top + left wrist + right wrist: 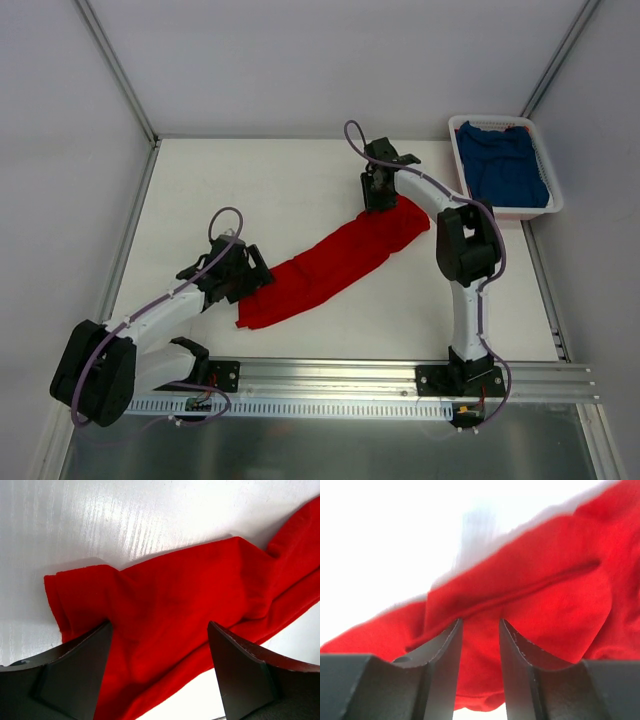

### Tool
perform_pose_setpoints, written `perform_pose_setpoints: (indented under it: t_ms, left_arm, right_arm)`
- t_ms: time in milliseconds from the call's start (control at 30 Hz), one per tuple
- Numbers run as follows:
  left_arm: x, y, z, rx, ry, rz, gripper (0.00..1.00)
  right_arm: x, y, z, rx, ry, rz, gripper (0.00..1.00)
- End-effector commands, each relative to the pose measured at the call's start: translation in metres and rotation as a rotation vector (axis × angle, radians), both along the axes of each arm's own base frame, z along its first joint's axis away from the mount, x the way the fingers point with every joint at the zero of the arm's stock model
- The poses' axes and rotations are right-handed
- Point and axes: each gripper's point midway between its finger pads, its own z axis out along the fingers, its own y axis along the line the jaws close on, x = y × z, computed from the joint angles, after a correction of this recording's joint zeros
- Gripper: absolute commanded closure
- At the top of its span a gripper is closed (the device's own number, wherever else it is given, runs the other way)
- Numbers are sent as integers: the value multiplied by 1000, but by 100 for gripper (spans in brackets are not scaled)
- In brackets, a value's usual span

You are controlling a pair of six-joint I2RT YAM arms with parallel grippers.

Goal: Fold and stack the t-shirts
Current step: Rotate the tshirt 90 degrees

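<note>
1. The left gripper (255, 272), toward the near left corner of the surface (280, 180), has its fingers spread wide, straddling the red t-shirt's near end.
2. The red t-shirt (335, 262) lies mid-surface as a diagonal rumpled strip, unfolded.
3. The right gripper (380, 200) has its fingers half-closed at the far end; I cannot tell if it grips.
4. The blue t-shirt (505, 165) sits in the basket (500, 212) at the far right corner; nothing is stacked.

On your table (300, 180), the red t-shirt (335, 262) lies as a long, narrow band running diagonally from near left to far right. Your left gripper (255, 280) sits at the shirt's near-left end, and your right gripper (378, 205) points down onto its far-right end. From up here you cannot tell how either gripper's jaws stand. In the far right corner, the white basket (510, 212) holds the blue t-shirt (505, 165), crumpled
</note>
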Motion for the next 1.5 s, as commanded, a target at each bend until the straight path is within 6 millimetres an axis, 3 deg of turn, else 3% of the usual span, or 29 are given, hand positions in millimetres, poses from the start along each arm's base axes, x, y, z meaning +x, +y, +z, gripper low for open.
perform_pose_setpoints:
  t_ms: [0,200,300,333,467,567,733,1033,1233,1467]
  left_arm:
    - [-12,5,-8,23,40,37,22]
    - [-11,1,-3,30,27,24,22]
    - [-7,-1,-1,39,27,17,22]
    - [-6,-2,0,41,23,14,22]
    - [-4,-3,-1,54,25,6,21]
    - [-3,-3,-3,65,33,-2,21]
    - [-1,-5,-2,73,31,-13,21]
    - [-1,-7,-1,73,28,-19,21]
    - [0,-9,0,75,28,-26,21]
    - [-4,-10,-5,88,40,-31,21]
  right_arm:
    - [4,-1,2,-10,35,24,62]
    - [-5,-6,16,-9,18,28,62]
    - [-12,-12,41,-14,-31,38,62]
    - [-13,-15,58,-14,-71,41,62]
    - [-24,-25,89,-18,-135,47,61]
    - [-38,-34,89,-39,-117,43,60]
    - [-61,-45,52,-78,-33,36,60]
    - [-70,-46,-3,-97,54,46,60]
    - [-67,-42,-24,-100,88,66,60]
    - [-49,-36,-28,-114,82,81,60]
